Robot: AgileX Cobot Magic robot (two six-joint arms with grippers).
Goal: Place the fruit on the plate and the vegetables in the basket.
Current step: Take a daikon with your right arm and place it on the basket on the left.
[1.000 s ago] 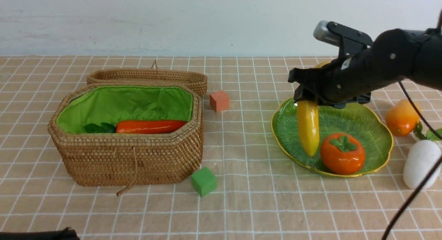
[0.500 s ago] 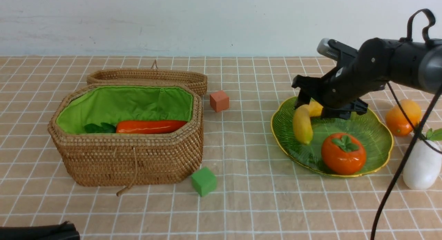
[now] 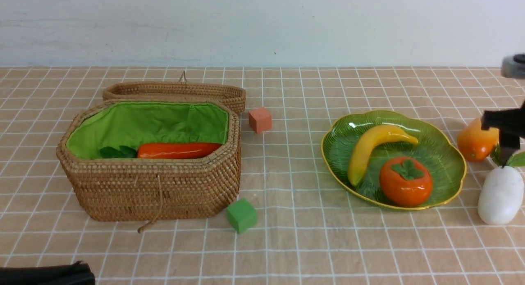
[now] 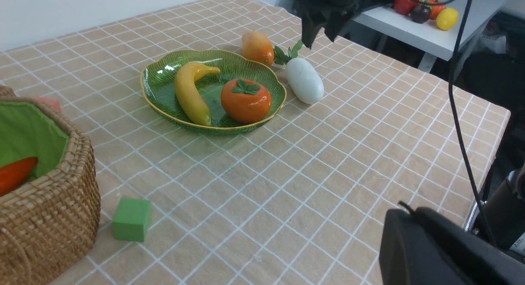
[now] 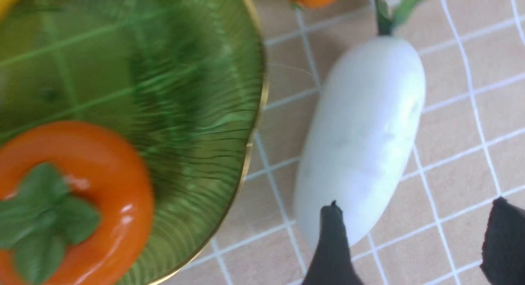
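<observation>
Up front, yellow curved banana (image 3: 371, 147) and round orange persimmon (image 3: 405, 181) lie on the ribbed green plate (image 3: 447, 153), orange carrot (image 3: 176, 150) in the woven wicker basket (image 3: 151, 190). Left wrist view: oval orange mango (image 4: 257, 48) and white oval radish (image 4: 304, 80) wait beside the plate; left gripper (image 4: 426, 244) closed. Right wrist view: right gripper (image 5: 416, 244) spread empty over the radish.

Three fruit on the table (image 3: 311, 235): one banana (image 3: 371, 147), one persimmon (image 3: 405, 181), one mango (image 3: 473, 144). Two vegetables: one carrot (image 3: 176, 150), one radish (image 3: 500, 194). Also one orange cube (image 3: 260, 119), one green cube (image 3: 242, 215), one plate (image 3: 447, 162), one basket (image 3: 156, 190) with one lid (image 3: 176, 90).
</observation>
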